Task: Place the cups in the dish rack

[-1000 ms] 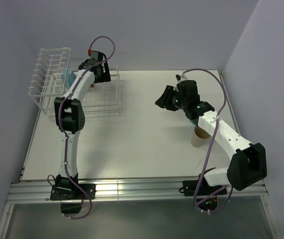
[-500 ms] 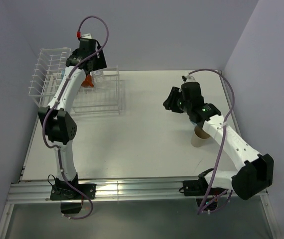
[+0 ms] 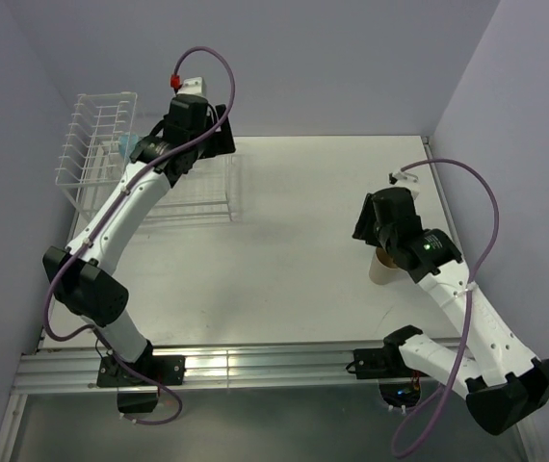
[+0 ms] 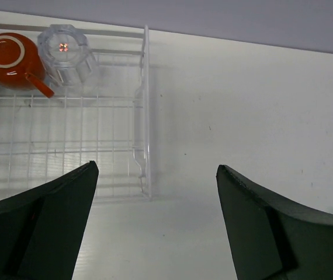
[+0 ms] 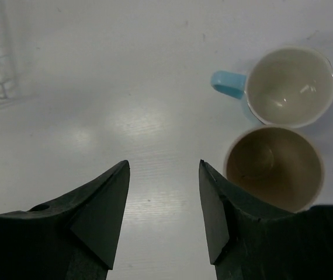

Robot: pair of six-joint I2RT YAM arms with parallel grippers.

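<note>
White thin wire makes up the dish rack (image 3: pixel 101 144), which stands at the far left of your tabletop (image 3: pixel 284 241), its taller slotted end to the left. In the low basket section, the squat red-orange cup (image 4: pixel 6 58) and the clear tumbler (image 4: pixel 67 51) sit just beside each other. A light blue mug (image 3: pixel 128 146) shows in the rack next to them.

Your left pincer (image 4: pixel 155 227) hovers over the rack's right edge, its jaws spread wide and holding nothing.

On the right side of the tabletop, the beige cup (image 5: pixel 271 166) and the second light blue mug (image 5: pixel 289 87) stand upright and close together, the mug on the far side. Your right pincer (image 5: pixel 163 216) hangs above bare tabletop just beside them. Its jaws are parted and empty, and both cups lie outside its fingers.
</note>
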